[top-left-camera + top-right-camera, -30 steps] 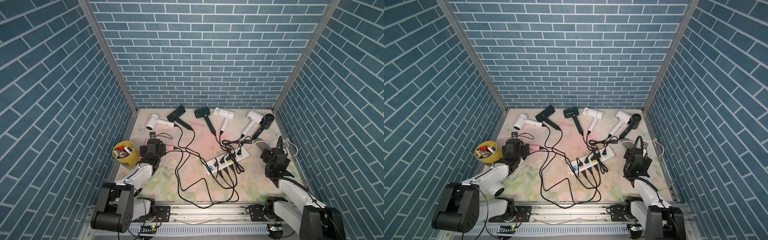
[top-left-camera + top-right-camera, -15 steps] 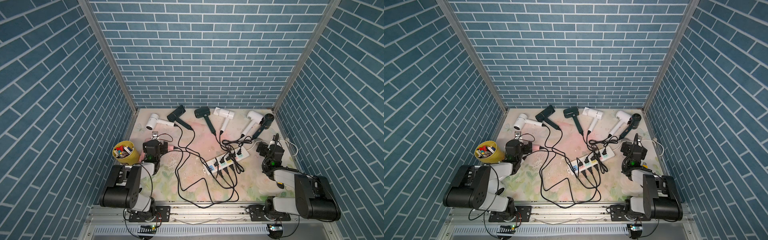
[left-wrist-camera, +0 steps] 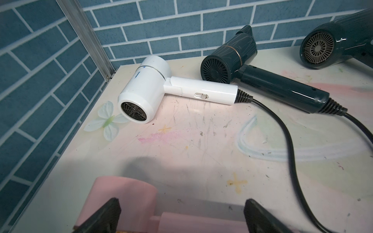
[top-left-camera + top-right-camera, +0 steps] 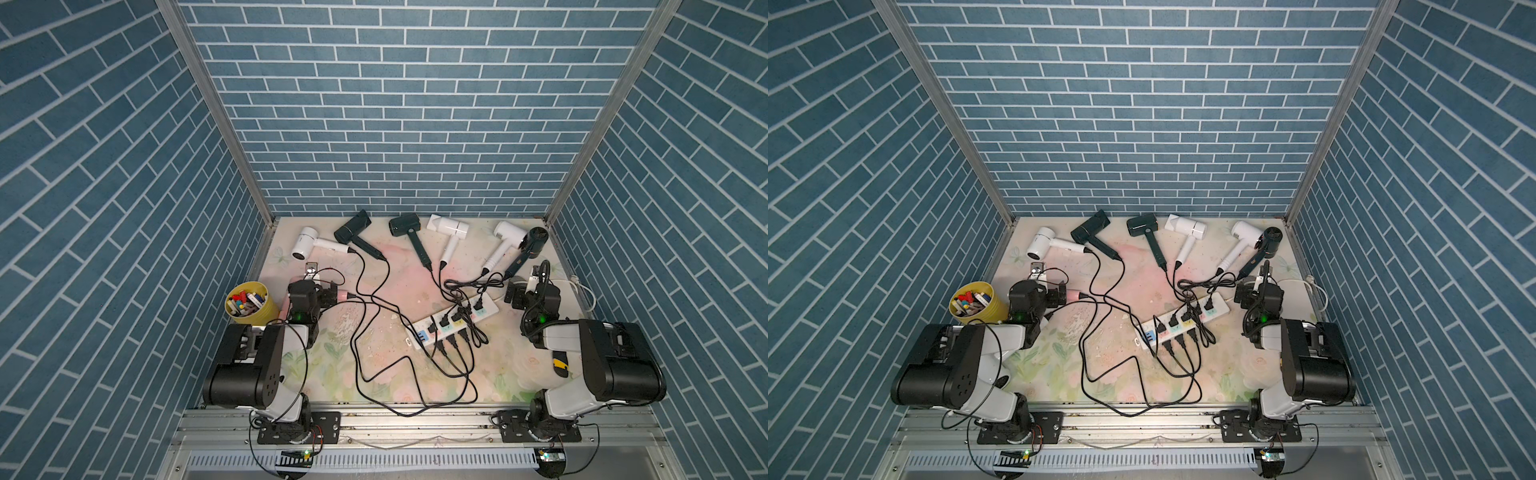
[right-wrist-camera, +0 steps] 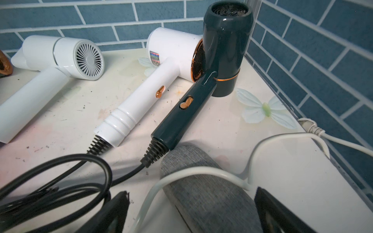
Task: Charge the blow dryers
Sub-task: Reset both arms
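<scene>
1. Lying in a row along the far edge of the worktop are six blow dryers, three white and three dark, their heads toward the back wall.
2. At the right end of that row, the dark dryer is sitting close against the white dryer; whether they are touching I cannot tell.
3. A seventh, the pink dryer, is lying apart from the row near the left edge, not far from a yellow cup of small items.
4. The left tool is hovering low over the pink dryer with its jaws standing wide apart. The pink body is showing between them, and I am seeing no squeeze on it.
5. The right tool is also standing wide, poised over a grey fabric roll near the right edge. A white cable is crossing the roll.
6. The power strip is sitting at an angle mid-worktop, with several black plugs seated in it.
7. Black cords are trailing from the dryers toward the strip in loose loops. I cannot trace which cord is reaching which socket.
</scene>
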Available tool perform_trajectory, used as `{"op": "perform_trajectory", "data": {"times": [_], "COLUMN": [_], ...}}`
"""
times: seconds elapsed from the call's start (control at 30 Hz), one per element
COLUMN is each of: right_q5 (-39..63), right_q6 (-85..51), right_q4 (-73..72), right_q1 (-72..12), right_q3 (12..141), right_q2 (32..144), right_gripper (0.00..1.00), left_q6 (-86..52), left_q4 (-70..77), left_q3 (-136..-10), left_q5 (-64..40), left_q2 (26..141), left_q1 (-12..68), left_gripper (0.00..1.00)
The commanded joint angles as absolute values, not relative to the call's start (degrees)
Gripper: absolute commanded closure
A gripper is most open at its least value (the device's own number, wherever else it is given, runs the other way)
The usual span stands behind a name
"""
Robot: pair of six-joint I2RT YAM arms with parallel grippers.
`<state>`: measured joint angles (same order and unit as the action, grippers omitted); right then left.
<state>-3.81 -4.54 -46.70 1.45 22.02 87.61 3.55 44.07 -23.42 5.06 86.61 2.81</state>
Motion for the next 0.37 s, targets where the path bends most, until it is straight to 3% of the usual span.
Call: {"op": "perform_trajectory", "data": {"times": [0.0, 0.33], "right_q5": [-2.25, -1.67], "right_q6": [-2.11, -2.27], "right_q4": [-46.93, -46.62], "right_q1": [1.85, 2.09], "right_q3": [23.12, 23.29], "right_q2": [87.64, 87.66], "right_gripper": [0.01, 0.01], "left_q6": [4.04, 4.04], "left_q4": [45.13, 44.99], "left_q3": [-23.43, -23.48], "left_q5": [4.5, 4.51], "left_q2": [86.46, 86.4], "left_q1": [2.4, 2.4], "left_gripper": [0.0, 0.0]}}
